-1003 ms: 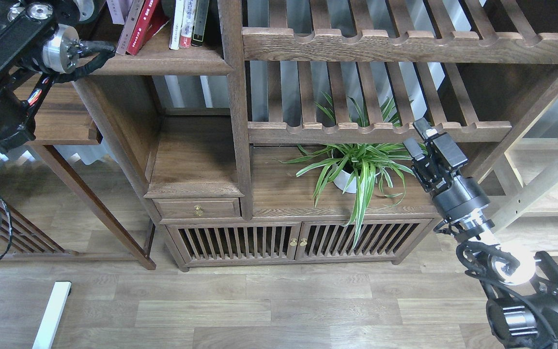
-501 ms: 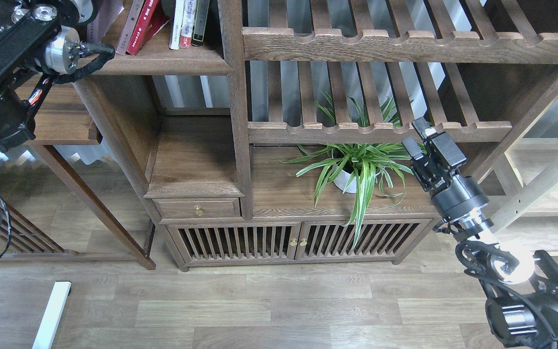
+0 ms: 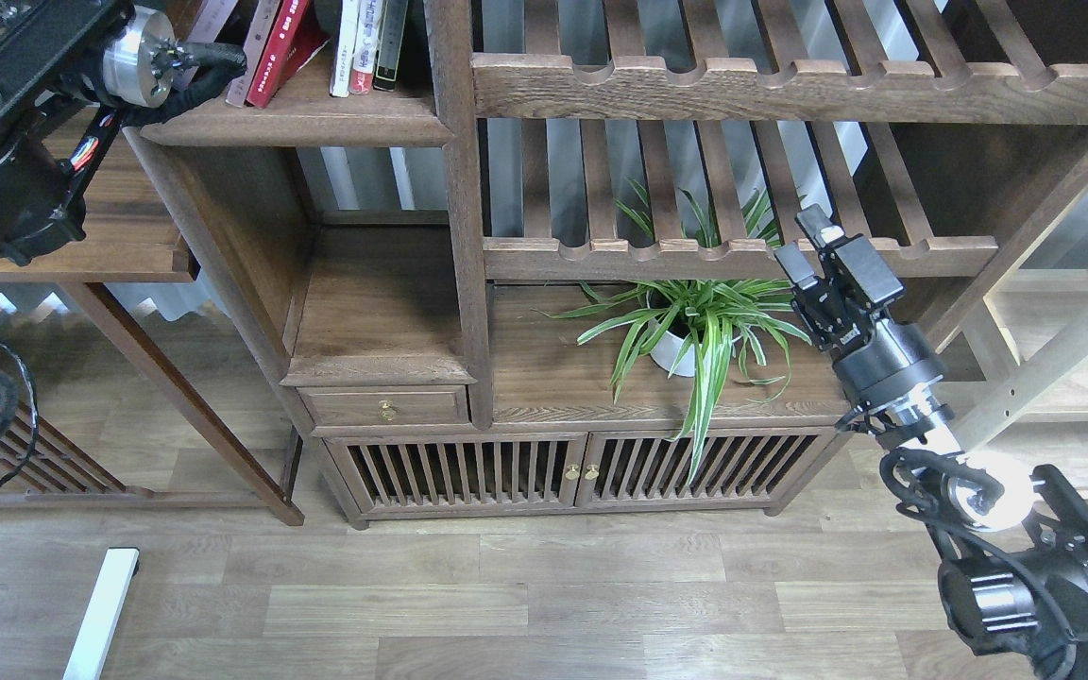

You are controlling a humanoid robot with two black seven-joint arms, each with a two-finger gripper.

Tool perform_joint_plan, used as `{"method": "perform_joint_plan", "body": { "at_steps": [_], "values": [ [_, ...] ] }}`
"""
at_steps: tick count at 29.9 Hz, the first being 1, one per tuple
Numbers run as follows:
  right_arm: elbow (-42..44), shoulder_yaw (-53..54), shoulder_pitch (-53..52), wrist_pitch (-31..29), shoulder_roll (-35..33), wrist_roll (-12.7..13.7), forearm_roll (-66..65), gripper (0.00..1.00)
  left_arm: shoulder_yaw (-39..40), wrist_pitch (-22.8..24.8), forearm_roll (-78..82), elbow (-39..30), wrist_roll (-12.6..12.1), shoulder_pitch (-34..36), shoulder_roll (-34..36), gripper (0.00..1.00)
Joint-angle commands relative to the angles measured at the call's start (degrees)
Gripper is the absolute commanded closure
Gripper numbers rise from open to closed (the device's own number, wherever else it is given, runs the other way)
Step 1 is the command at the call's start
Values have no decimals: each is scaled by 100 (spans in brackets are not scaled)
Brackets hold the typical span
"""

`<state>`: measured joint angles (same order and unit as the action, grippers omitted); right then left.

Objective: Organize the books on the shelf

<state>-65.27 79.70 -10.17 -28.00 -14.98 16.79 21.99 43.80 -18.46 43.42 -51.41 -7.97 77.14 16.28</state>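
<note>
Dark shelf (image 3: pixel 317 118) holds books (image 3: pixel 284 42) | right pincer (image 3: pixel 813 247) apart — left unseen

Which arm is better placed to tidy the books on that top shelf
Left. Its arm already reaches the shelf beside the books; its jaws are out of view. The right gripper hangs open low by the plant, past the upright post.

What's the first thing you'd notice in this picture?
The leafy green striped plant in its white pot, on the dark wooden cabinet top under the slatted rack. Then the black right gripper, fingers apart, just right of the plant. Upright books stand on the dark-brown shelf, top left.
</note>
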Motion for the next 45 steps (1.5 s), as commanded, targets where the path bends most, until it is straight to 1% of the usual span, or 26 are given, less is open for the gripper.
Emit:
{"method": "perform_joint_plan", "body": {
  "at_steps": [1, 3, 5, 7, 9, 11, 12, 14, 15, 17, 18, 20, 22, 23, 26, 29, 31, 32, 34, 36, 37, 38, 40, 41, 43, 45],
  "values": [
    [6, -130, -46, 0, 13, 0, -2, 19, 59, 0, 0, -54, 295, 3, 7, 18],
    [6, -182, -134, 0, 30, 0, -10, 19, 146, 44, -35, -89, 524, -24, -19, 11],
    [6, -244, -204, 0, 39, 0, -10, 19, 365, 35, -306, -185, 691, -50, -28, 5],
    [6, -279, -249, 0, 65, 0, -19, 19, 524, 70, -693, -273, 805, -94, 33, 2],
    [6, -332, -258, 0, 118, 0, -19, 19, 612, 167, -1184, -396, 1007, -199, 68, 1],
    [6, -341, -266, 0, 127, 0, -28, 19, 630, 482, -1677, -493, 1279, -252, 138, 1],
    [-3, -341, -266, 0, 127, 0, -28, 19, 630, 693, -1862, -510, 1385, -261, 165, 1],
    [-12, -323, -275, 0, 110, 0, -28, 18, 639, 1368, -2213, -511, 1622, -305, 209, 1],
    [-12, -306, -293, 0, 101, 0, -28, 18, 656, 1798, -2372, -511, 1763, -340, 235, 1],
    [-56, -306, -345, 0, 74, 0, -28, 18, 692, 2458, -2592, -511, 1974, -410, 340, 1],
    [-108, -306, -380, 0, 74, 0, -28, 18, 753, 2870, -2741, -493, 2105, -463, 376, 1],
    [-170, -306, -424, 0, 74, 0, -54, 18, 867, 3452, -2935, -493, 2282, -542, 393, 1],
    [-179, -315, -530, 0, 118, 0, -116, 18, 1069, 4163, -3172, -432, 2423, -647, 402, 1],
    [-179, -323, -600, 0, 136, 0, -151, 18, 1218, 4601, -3390, -414, 2493, -735, 411, 1],
    [-179, -332, -635, 0, 206, 0, -169, 18, 1377, 4646, -4014, -475, 2494, -937, 350, 1],
    [-179, -280, -723, 0, 206, 0, -169, 18, 1342, 4646, -4254, -528, 2406, -947, 297, 1],
    [-179, -236, -828, 0, 197, -18, -169, 18, 1351, 4646, -4254, -528, 2414, -955, 244, 1],
    [-179, -218, -890, 0, 197, -26, -169, 18, 1325, 4646, -4297, -528, 2458, -982, 235, 1],
    [-179, -218, -943, 0, 180, -26, -186, 18, 1316, 4646, -4307, -537, 2520, -1192, 131, 1],
    [-196, -218, -1004, 0, 180, -18, -221, 18, 1325, 4646, -4307, -607, 2494, -1473, -80, 1],
    [-231, -218, -1022, 0, 180, -26, -247, 18, 1325, 4646, -4298, -712, 2433, -1613, -159, 1],
    [-258, -218, -1048, 0, 180, -26, -274, 18, 1316, 4646, -4246, -948, 2388, -1884, -282, 1],
    [-284, -218, -1084, 0, 180, -26, -292, 18, 1316, 4646, -4201, -1379, 2301, -2202, -432, 2],
    [-284, -218, -1119, 0, 189, -26, -292, 18, 1316, 4646, -4193, -1633, 2213, -2360, -546, 2],
    [-319, -218, -1163, 0, 180, -26, -292, 18, 1281, 4646, -4166, -1872, 2081, -2580, -748, 2],
    [-415, -183, -1180, 0, 180, -35, -292, 18, 1246, 4646, -4122, -2039, 2010, -2713, -915, 2]
  ]
}}
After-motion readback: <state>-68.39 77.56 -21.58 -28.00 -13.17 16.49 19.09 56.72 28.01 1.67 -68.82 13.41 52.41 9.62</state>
